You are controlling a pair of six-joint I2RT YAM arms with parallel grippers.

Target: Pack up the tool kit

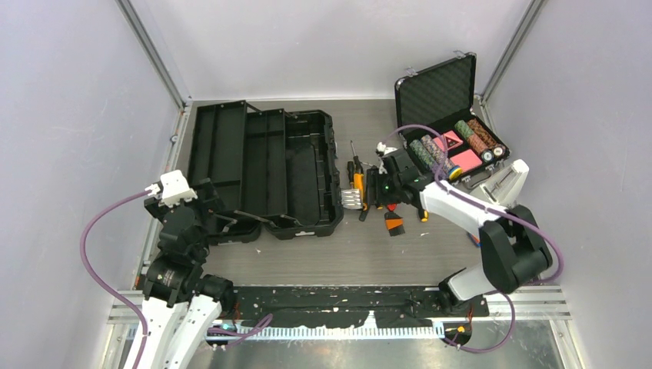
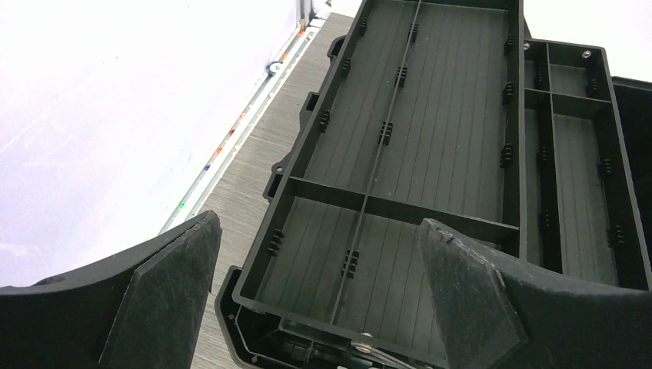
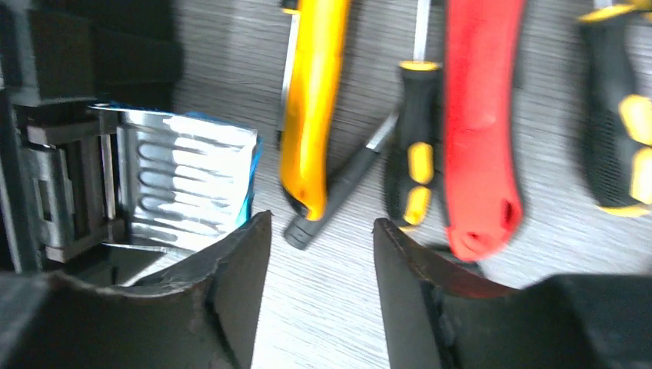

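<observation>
As I judged it, packing had barely begun. The toolbox (image 1: 265, 165) lay open on the left of the tabletop (image 1: 369, 261), its trays bare. The yellow-handled tool (image 3: 315, 115), screwdriver (image 3: 415, 169) and red-handled tool (image 3: 477, 138) lay just beside it. My right fingers (image 3: 238, 269) hung partly open over them, holding nothing. The left fingers (image 2: 165, 300) stood wide above a tray. Every tool was left to load.

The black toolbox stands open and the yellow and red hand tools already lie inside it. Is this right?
No. The toolbox stands open, but the hand tools lie on the table beside it, as the right wrist view shows.
</observation>
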